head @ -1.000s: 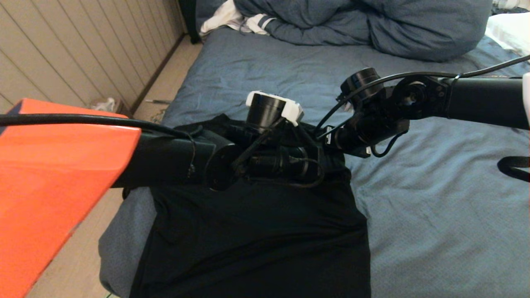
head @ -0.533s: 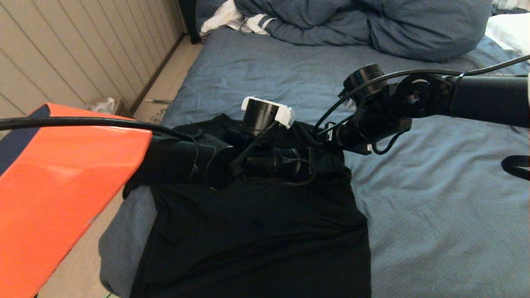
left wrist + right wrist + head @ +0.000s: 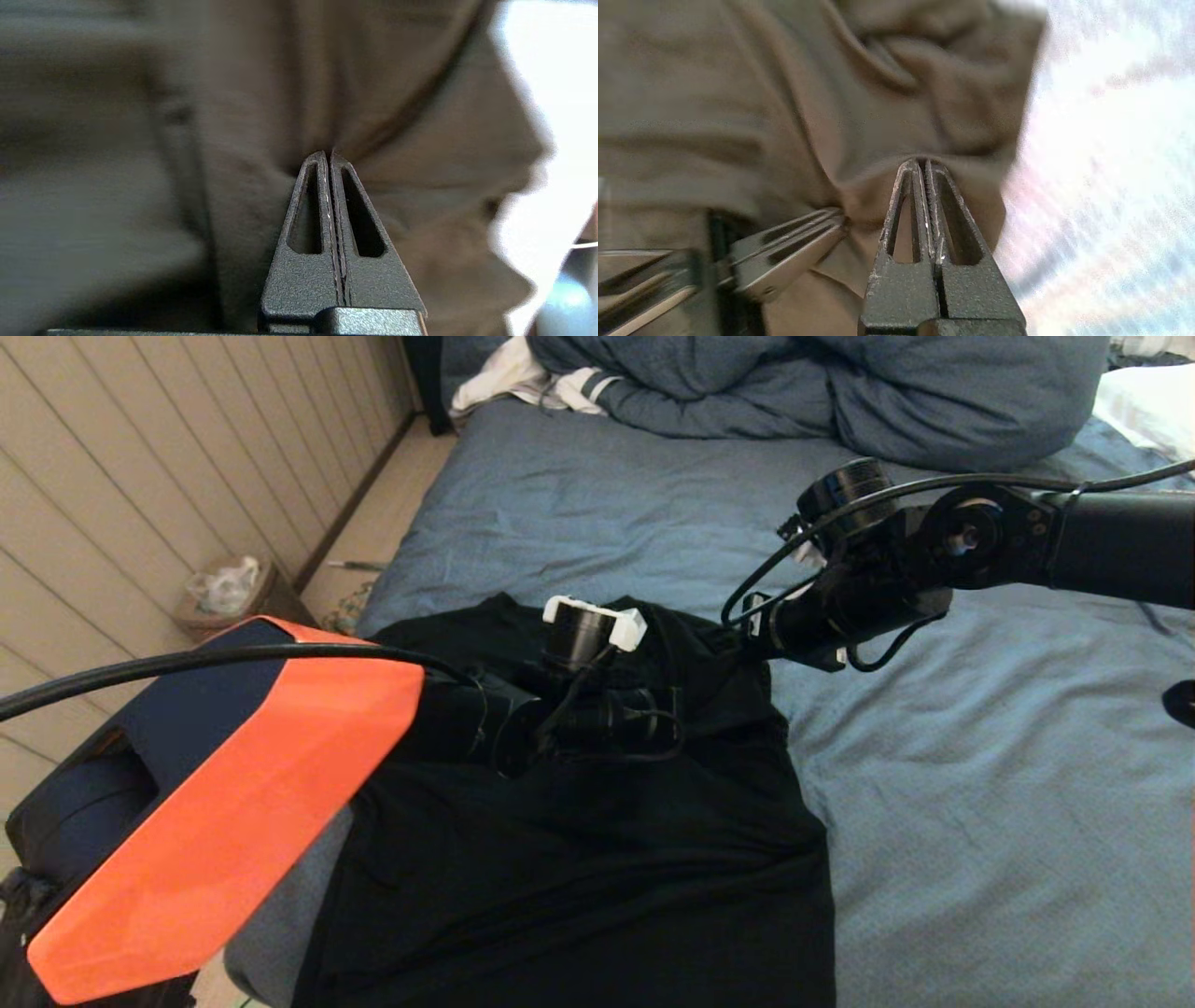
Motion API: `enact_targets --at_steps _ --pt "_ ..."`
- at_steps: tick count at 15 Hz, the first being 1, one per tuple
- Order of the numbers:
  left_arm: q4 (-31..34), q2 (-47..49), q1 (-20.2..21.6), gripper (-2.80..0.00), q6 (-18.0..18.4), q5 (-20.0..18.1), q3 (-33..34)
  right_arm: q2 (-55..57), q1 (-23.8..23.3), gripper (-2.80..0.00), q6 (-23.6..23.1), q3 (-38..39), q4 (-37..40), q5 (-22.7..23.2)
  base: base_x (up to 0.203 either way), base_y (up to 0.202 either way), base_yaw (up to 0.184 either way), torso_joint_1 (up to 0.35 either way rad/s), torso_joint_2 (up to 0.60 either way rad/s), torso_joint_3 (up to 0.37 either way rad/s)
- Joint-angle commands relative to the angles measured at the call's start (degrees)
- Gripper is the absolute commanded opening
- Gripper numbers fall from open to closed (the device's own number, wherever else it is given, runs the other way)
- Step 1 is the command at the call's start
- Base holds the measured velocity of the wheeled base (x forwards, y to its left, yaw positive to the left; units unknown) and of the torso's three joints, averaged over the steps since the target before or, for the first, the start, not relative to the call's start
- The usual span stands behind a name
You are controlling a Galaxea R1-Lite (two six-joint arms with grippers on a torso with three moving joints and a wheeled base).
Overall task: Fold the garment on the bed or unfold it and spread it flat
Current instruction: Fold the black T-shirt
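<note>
The garment lies plain side up at the bed's near left edge. Both claws pinch its far hem: left gripper, right gripper just beside. Judged best: lift evenly, keeping the pinches level.

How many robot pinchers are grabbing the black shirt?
2. The left gripper pinches the shirt near its far edge, and the right gripper pinches it close beside, toward the shirt's right edge.
</note>
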Motion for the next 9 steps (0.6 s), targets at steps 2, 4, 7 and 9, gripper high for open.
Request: enact_targets --at_steps 2,4,7,9 --pt "0.0 0.9 1.0 -2.80 0.2 0.1 1.2 1.9 -0.7 -2.80 -0.2 -0.1 -3.8 -0.1 0.000 0.000 0.000 0.000 0.00 0.000" --pt "-0.6 -0.1 1.0 -2.80 0.9 0.2 3.7 3.7 -1.7 -2.80 -1.0 -0.2 -5.3 0.0 0.000 0.000 0.000 0.000 0.00 0.000" --pt "-1.6 -2.1 1.2 -2.80 1.2 0.1 7.0 5.2 -2.8 -2.80 -1.1 -0.2 -5.3 0.0 0.000 0.000 0.000 0.000 0.00 0.000" --pt "-1.6 -3.3 1.1 -2.80 1.6 0.0 7.5 6.7 -3.8 -2.80 -1.1 -0.2 -6.3 0.0 0.000 0.000 0.000 0.000 0.00 0.000"
